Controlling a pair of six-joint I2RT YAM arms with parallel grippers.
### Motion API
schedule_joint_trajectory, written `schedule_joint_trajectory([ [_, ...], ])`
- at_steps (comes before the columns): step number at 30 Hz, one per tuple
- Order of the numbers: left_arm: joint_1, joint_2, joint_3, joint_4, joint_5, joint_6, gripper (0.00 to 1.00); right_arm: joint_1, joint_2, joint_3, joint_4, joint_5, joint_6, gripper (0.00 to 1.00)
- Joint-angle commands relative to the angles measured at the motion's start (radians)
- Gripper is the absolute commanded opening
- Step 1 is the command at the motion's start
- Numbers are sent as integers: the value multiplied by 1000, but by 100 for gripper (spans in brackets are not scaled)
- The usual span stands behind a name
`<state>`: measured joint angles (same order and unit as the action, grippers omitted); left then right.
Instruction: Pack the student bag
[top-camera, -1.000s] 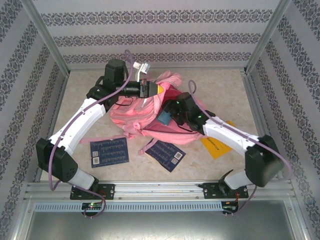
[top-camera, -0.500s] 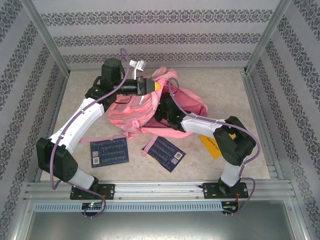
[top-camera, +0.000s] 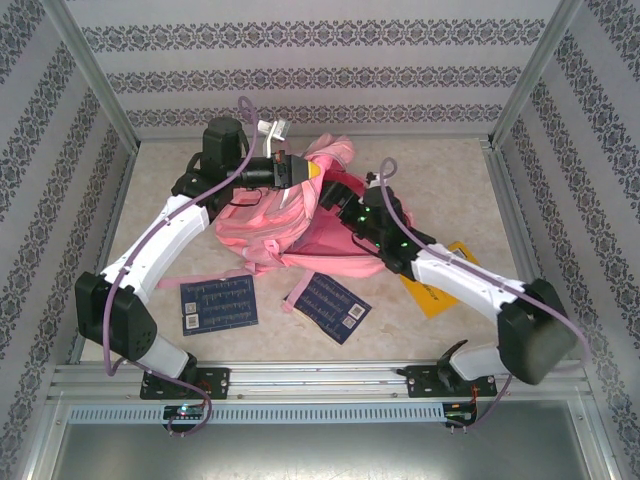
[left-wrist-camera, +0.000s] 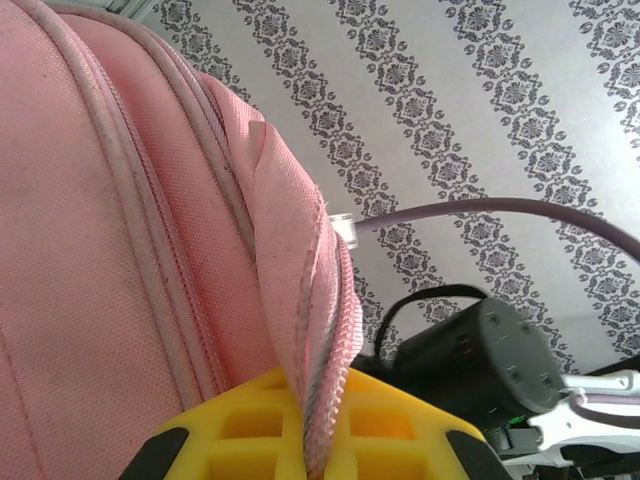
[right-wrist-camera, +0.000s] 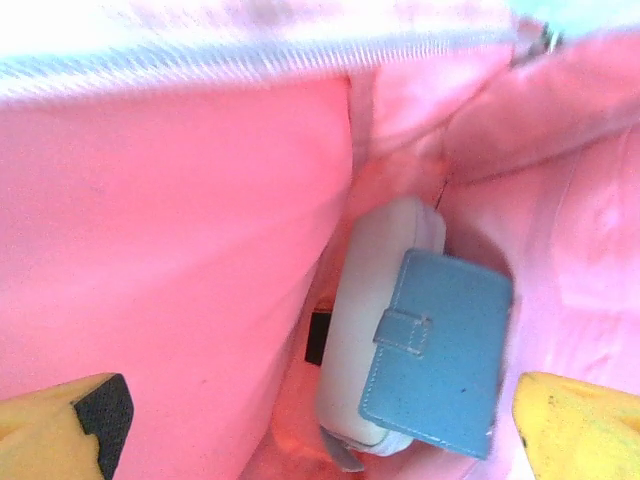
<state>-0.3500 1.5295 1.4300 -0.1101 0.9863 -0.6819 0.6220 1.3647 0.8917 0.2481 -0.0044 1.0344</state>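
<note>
We pinch the zipper rim (left-wrist-camera: 335, 330) of the student bag (top-camera: 270, 235), lying mid-table (top-camera: 450, 170), in our clamped left gripper (left-wrist-camera: 315, 440) so its mouth gapes for our right gripper (right-wrist-camera: 320, 420), spread wide and empty above the blue wallet (right-wrist-camera: 440, 350) inside.

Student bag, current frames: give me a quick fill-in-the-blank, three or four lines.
1. The left hand is shut on the zipper edge of the ___ student bag.
2. Inside it, a ___ wallet lies over a white case.
3. The right hand is ___ above them.
4. ___ dark blue booklets lie on the table near the bag.
Missing: pink; blue; open; two.
</note>
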Motion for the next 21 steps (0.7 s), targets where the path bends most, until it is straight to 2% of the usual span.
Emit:
schedule_joint_trajectory([
  [1, 29, 4, 1, 49, -78, 56, 0, -23, -75, -2, -156, -51, -229, 96],
  [7, 89, 14, -36, 51, -177, 24, 0, -92, -241, -32, -409, -31, -380, 90],
  [11, 133, 41, -49, 58, -204, 10, 0, -150, -267, -47, -551, -38, -446, 89],
  [18, 146, 126, -31, -26, -254, 61, 0, -254, -136, -48, -635, -43, -479, 86],
  [21, 144, 156, -29, -55, -273, 70, 7, -299, -29, -25, -635, -25, -498, 85],
])
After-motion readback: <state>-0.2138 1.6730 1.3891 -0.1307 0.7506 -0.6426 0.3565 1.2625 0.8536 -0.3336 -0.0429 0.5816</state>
